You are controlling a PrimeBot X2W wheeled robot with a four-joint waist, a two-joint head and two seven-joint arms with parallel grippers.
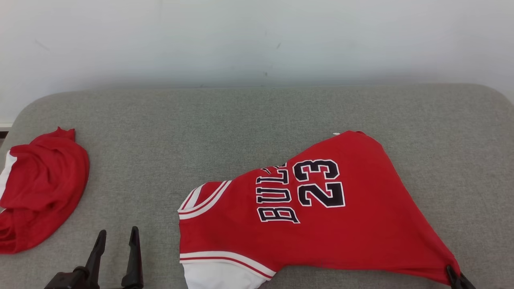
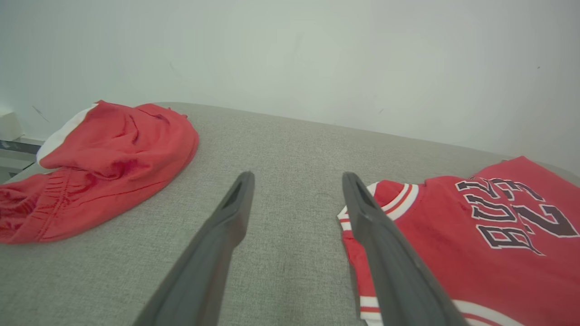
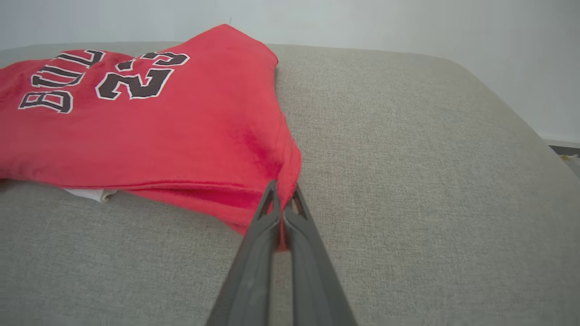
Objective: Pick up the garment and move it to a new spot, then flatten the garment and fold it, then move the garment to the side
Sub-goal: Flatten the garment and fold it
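A red jersey (image 1: 321, 216) with "BULLS 23" in black and white trim lies spread on the grey cushioned surface (image 1: 249, 128), right of centre. Its lower right corner is stretched to a point where my right gripper (image 1: 455, 275) is shut on the fabric. In the right wrist view the two fingers (image 3: 267, 217) pinch that red corner of the jersey (image 3: 158, 117), my right gripper (image 3: 283, 199) closed tight. My left gripper (image 1: 117, 237) stands open over bare cushion, left of the jersey's collar. From the left wrist, my left gripper (image 2: 297, 179) has the jersey (image 2: 476, 244) just beside its right finger.
A second red garment with white trim (image 1: 36, 188) lies crumpled at the cushion's left edge, also seen as the crumpled red garment (image 2: 99, 163) in the left wrist view. A pale wall (image 1: 257, 40) runs behind. The cushion's right end (image 3: 498, 113) curves down to a floor.
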